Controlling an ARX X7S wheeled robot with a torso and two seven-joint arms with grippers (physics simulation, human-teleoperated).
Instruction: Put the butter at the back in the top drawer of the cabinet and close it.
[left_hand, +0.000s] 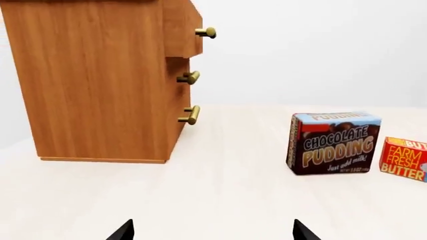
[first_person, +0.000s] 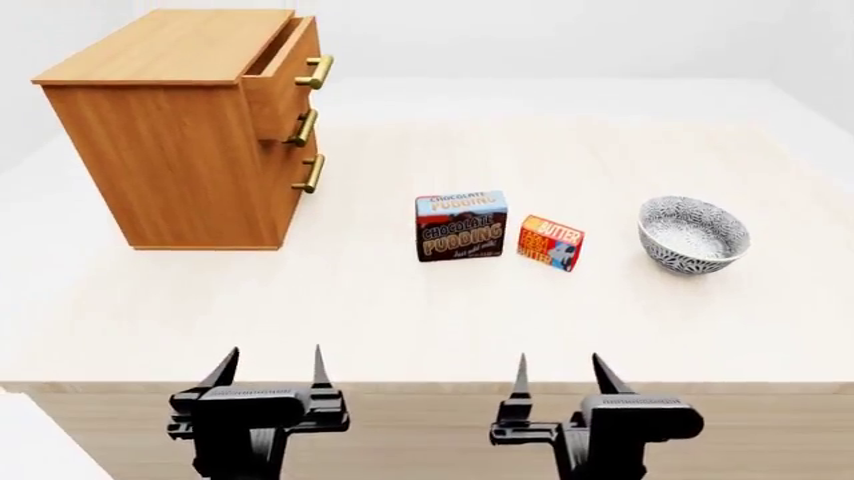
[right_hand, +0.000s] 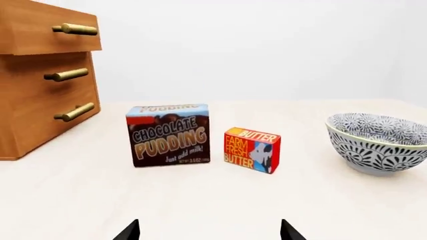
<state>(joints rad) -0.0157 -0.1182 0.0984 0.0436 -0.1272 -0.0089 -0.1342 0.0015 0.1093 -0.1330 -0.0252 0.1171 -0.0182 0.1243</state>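
Both arms sat low in the frame, left gripper (first_person: 271, 368) and right gripper (first_person: 558, 374) spread wide, holding nothing

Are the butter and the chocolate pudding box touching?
Apart. The right wrist view shows bare table between the butter and the chocolate pudding box; the head view shows the same gap.

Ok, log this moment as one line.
top drawer: partly open | butter: on table, untouched | left tool: open, empty | right tool: open, empty

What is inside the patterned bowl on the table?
The blue-and-white patterned ceramic bowl shows only its own patterned inner wall from the head view; nothing lies in the visible part. The near rim hides some of the bottom.
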